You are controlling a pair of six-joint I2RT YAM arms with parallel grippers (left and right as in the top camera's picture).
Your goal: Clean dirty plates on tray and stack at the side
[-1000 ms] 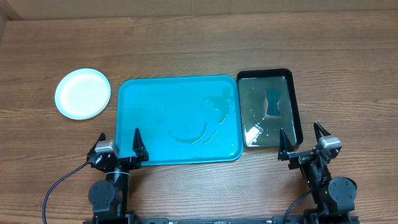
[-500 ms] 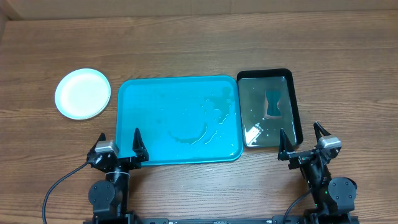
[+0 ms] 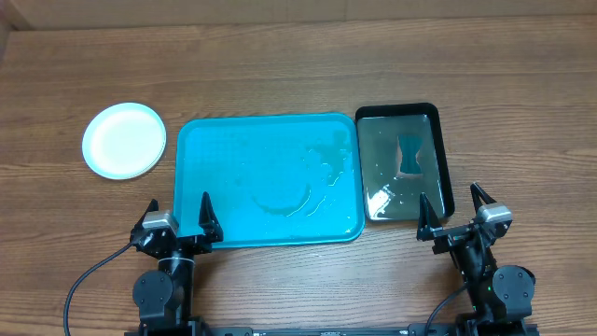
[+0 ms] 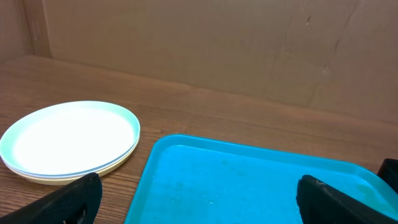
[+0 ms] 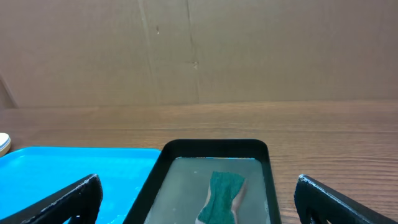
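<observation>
A stack of plates (image 3: pixel 124 140) lies on the table left of the turquoise tray (image 3: pixel 242 159); the top one is white and clean-looking. From the left wrist the stack of plates (image 4: pixel 68 140) shows a light blue rim over a yellowish one. The tray (image 4: pixel 249 180) holds no plates, only streaks of water. My left gripper (image 3: pixel 178 207) is open at the tray's near left corner, fingers (image 4: pixel 68 199) wide apart and empty. My right gripper (image 3: pixel 450 201) is open just in front of the black tray, its fingers (image 5: pixel 342 199) also empty.
A glossy black tray (image 3: pixel 443 159) with shallow water stands right of the turquoise one, with a green sponge (image 3: pixel 409 156) lying in it. The right wrist view shows the black tray (image 5: pixel 214 146), the sponge (image 5: pixel 221 196) and a cardboard wall (image 5: pixel 199 50) behind.
</observation>
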